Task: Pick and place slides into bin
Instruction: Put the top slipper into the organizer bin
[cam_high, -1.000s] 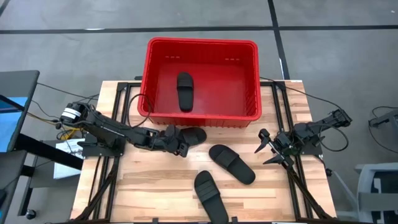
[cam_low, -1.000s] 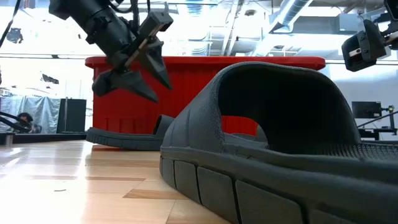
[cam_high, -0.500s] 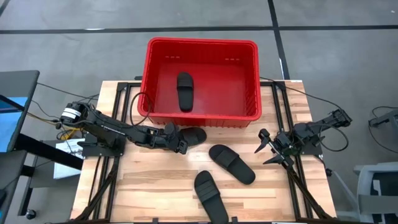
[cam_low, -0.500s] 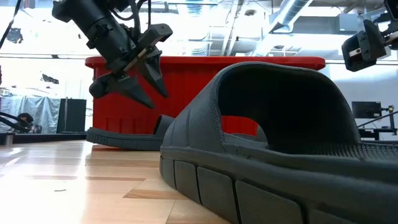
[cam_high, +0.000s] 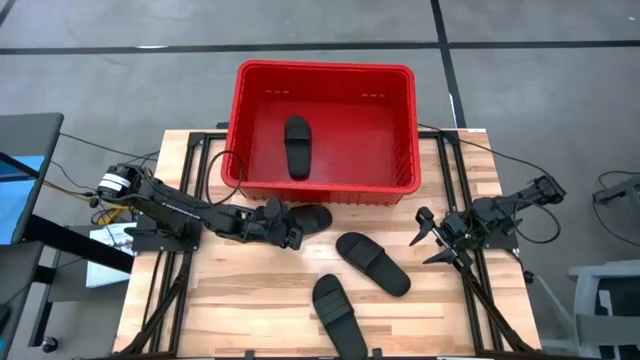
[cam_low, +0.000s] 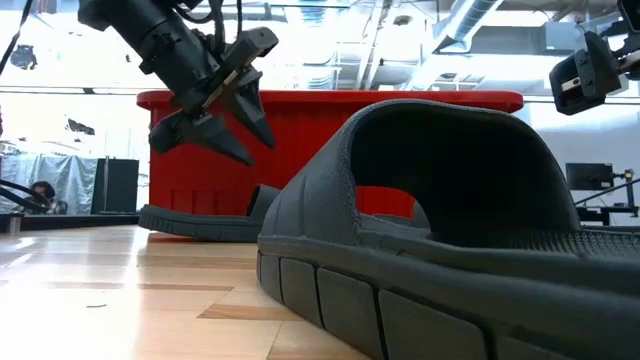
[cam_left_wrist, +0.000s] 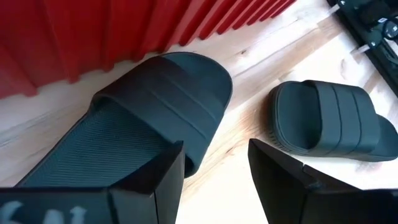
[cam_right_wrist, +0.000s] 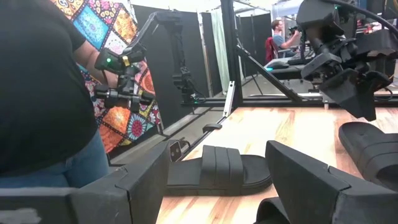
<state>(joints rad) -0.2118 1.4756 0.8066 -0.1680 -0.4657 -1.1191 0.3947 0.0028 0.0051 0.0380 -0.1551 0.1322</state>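
Slides were the task's objects, and in the high view you had one slide (cam_high: 297, 146) already lying inside the red bin (cam_high: 325, 70) at the far side of the wooden table (cam_high: 240, 290), with three more out on the wood: one (cam_high: 313, 216) just in front of the bin's near wall, one (cam_high: 373, 263) near the table's middle, and one (cam_high: 337, 312) at the near edge. Your left gripper (cam_high: 287, 230) sat over the heel end of the slide nearest the bin, while your right gripper (cam_high: 428, 238) waited near the table's right edge, well apart from any slide. In the low view, a slide (cam_low: 440, 250) filled the foreground, and beyond it your left gripper (cam_low: 215, 125) hung in the air above the far slide (cam_low: 195, 220), its jaws spread and holding nothing; compared with half a second earlier it had stayed at about the same height, so the grasp looked not yet begun. In the left wrist view, the spread fingers (cam_left_wrist: 280, 171) framed the slide (cam_left_wrist: 149, 118) beside the bin's ribbed wall (cam_left_wrist: 93, 31), another slide (cam_left_wrist: 329, 121) nearby. In the right wrist view, the wide-open fingers (cam_right_wrist: 311, 180) faced a slide (cam_right_wrist: 217, 169), a person (cam_right_wrist: 43, 87) standing beyond the table.
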